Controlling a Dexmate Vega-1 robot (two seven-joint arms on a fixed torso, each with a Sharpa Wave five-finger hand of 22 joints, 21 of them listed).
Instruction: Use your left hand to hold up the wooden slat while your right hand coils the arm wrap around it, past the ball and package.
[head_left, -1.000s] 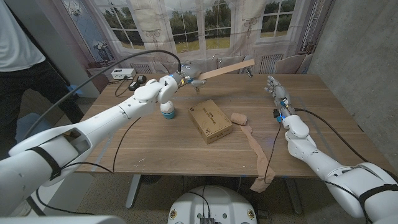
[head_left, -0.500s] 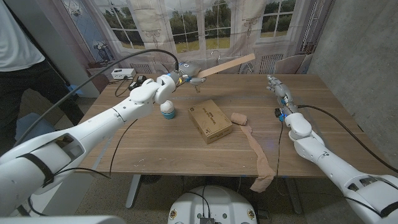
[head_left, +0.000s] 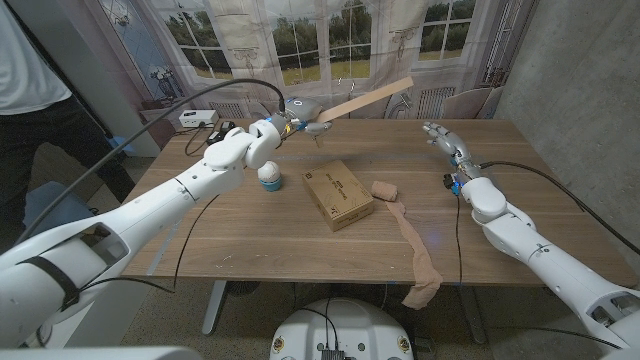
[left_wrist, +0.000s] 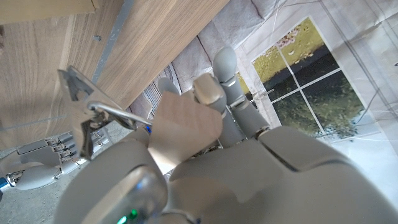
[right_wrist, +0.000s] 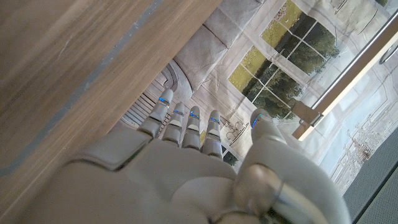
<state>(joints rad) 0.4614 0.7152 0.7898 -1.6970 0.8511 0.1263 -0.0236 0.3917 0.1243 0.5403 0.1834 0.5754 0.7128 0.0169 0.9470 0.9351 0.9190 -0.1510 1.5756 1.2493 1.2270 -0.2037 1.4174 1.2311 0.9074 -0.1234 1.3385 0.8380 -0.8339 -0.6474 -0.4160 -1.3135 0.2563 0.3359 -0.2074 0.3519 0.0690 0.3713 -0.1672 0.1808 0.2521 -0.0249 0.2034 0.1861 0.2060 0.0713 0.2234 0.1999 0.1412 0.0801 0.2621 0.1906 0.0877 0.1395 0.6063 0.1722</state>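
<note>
Left hand (head_left: 300, 113) grips our wooden slat (head_left: 365, 98), raised above the table's (head_left: 230, 235) far side. Right hand (head_left: 446, 146), at far right, is released with fingers spread. Between them we note the ball (head_left: 269, 179), package (head_left: 338, 194) and arm wrap (head_left: 412, 240), trailing off the near edge.

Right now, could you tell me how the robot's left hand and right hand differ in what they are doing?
The left hand grips the wooden slat and holds it raised above the table's far edge; the right hand holds nothing, its fingers apart. The left sits far-centre, the right near the table's right side. Both are off the tabletop.
</note>
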